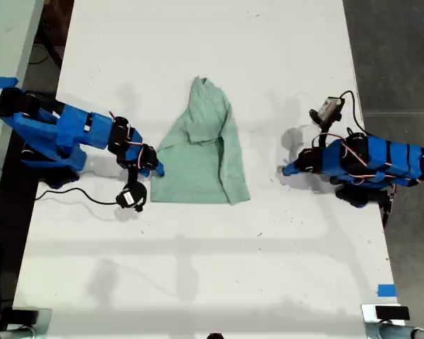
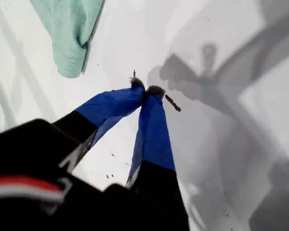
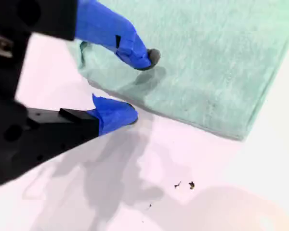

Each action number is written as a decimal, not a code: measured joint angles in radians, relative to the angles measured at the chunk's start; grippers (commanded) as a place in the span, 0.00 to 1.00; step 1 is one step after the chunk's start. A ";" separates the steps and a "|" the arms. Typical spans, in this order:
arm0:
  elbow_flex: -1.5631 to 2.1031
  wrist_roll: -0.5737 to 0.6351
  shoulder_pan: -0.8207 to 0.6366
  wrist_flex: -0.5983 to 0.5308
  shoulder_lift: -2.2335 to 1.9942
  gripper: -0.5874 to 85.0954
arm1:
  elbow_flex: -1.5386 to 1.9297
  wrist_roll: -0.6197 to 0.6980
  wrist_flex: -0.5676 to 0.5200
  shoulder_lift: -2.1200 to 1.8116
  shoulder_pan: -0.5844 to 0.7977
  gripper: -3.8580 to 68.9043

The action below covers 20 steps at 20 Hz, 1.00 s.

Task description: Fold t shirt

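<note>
Exterior view: t shirt (image 1: 205, 152) partly folded mid-counter; my first end effector (image 2: 145, 90) closed, empty; my second end effector (image 3: 135, 86) wide astride its edge.

Robot lab, white table (image 1: 198, 268), grey floor (image 1: 392, 70)

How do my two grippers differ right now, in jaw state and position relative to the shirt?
My first gripper is shut on nothing, over bare table, clear of the t shirt. My second gripper is open, straddling the shirt's edge, one fingertip above the cloth. Both have blue-taped fingers.
</note>
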<state>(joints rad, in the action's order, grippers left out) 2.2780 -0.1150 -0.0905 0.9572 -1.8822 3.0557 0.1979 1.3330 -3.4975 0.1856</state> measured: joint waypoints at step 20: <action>-1.166 0.342 0.034 0.123 0.632 0.14 | 0.000 0.000 0.000 0.000 -0.003 0.09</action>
<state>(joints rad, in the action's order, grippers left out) 1.1121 0.2270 -0.0568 1.0799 -1.2502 3.0557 0.1979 1.3330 -3.4975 0.1825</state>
